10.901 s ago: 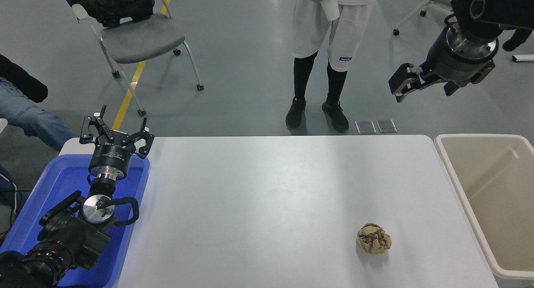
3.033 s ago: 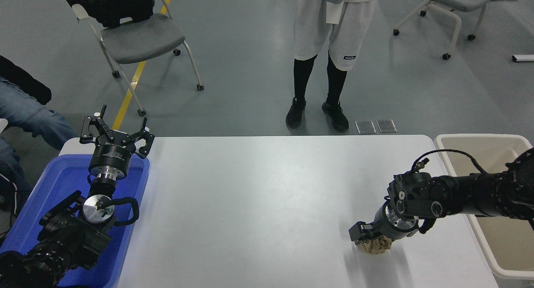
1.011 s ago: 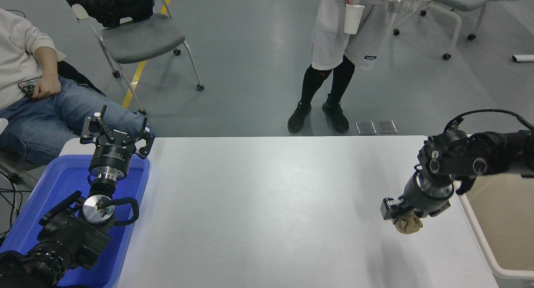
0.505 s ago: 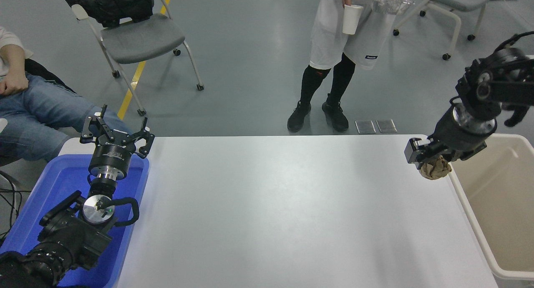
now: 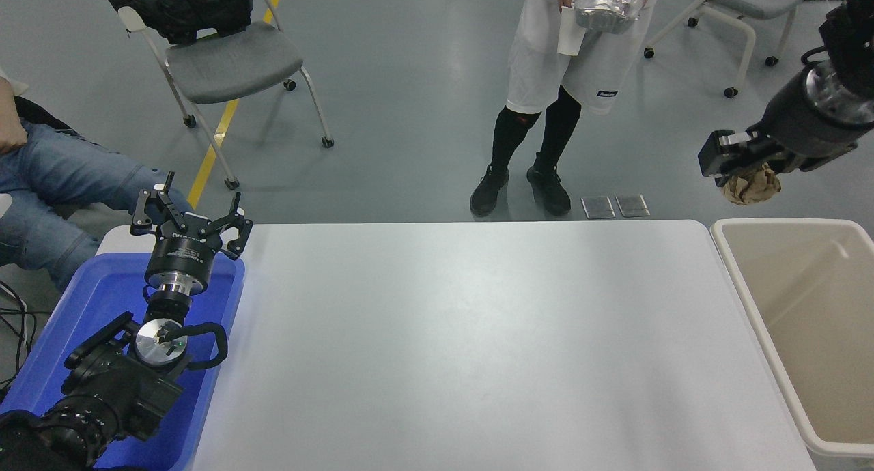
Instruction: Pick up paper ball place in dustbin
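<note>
The tan crumpled paper ball (image 5: pixel 752 186) hangs high in the air at the upper right, with my right gripper (image 5: pixel 745 167) shut on it. It sits just beyond the far left corner of the beige dustbin (image 5: pixel 756 324), which stands off the table's right edge. The bin's inside shows bare smooth walls. My left gripper (image 5: pixel 190 215) is parked at the lower left over the blue tray, its fingers spread open and holding nothing.
A blue tray (image 5: pixel 75 321) lies under the left arm at the table's left end. The white table (image 5: pixel 464 348) spans the middle. A person (image 5: pixel 580 61) stands beyond the far edge holding a foil object and a cup; another sits at the far left. Chairs stand behind.
My right gripper has carried the paper ball up off the table, then further up and to the right toward the bin's far corner. The standing person shifted the foil object. The left arm stayed still.
</note>
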Action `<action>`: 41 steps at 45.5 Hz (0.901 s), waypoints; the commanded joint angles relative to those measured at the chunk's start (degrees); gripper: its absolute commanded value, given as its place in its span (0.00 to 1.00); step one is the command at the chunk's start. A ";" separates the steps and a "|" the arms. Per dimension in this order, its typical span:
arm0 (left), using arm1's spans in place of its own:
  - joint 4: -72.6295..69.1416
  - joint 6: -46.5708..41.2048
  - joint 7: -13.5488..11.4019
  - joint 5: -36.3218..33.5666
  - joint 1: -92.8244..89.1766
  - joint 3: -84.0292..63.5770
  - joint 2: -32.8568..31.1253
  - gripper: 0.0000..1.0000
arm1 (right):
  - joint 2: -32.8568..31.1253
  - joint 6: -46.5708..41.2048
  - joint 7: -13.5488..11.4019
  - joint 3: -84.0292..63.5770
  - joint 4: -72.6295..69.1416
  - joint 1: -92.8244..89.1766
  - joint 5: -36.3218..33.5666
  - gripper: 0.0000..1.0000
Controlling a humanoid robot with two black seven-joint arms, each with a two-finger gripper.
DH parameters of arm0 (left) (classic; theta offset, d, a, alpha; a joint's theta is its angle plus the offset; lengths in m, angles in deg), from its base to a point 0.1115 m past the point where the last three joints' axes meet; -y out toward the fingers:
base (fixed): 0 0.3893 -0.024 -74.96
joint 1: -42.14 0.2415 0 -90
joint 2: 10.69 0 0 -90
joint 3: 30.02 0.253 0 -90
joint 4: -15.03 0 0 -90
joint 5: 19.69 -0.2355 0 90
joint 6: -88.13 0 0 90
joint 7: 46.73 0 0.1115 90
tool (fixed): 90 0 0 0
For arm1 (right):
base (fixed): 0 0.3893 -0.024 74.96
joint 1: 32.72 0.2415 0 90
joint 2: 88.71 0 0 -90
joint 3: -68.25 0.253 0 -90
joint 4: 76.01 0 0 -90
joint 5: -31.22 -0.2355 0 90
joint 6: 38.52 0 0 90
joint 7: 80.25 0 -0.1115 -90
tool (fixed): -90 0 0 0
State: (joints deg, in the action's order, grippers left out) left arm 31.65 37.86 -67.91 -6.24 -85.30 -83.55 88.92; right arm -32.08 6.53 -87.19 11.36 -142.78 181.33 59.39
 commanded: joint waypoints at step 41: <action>0.00 0.00 0.00 0.09 0.00 0.00 -0.03 0.99 | -15.49 -0.05 -0.01 -6.57 9.81 -6.61 7.77 0.00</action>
State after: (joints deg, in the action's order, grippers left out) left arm 31.64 37.86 -67.91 -6.15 -85.30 -83.55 88.92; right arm -41.95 6.48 -87.19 5.65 -138.67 181.12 65.65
